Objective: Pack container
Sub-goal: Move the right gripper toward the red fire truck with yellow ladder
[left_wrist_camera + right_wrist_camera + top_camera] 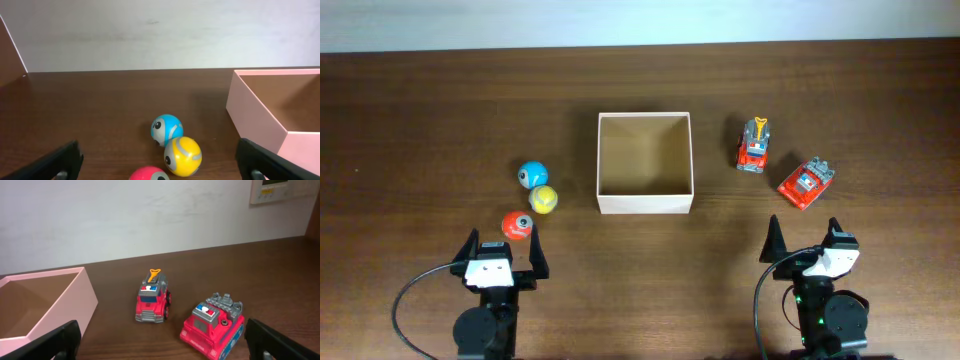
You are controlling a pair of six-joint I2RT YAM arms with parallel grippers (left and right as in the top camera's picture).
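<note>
Dark table (420, 120) under a pale wall (150, 35); we see the container (645, 203) at its centre, cropped in both wrist views, the red ball (149, 175) half cut off in the left one. Left gripper (503, 252) and right gripper (804, 238) both spread wide, empty

Dark wooden table (410, 110), toys on both sides.
Container (645, 204) (open-topped) central; blue ball (531, 174), yellow ball (542, 199), red ball (516, 226) left; two red trucks (753, 146) right.
</note>
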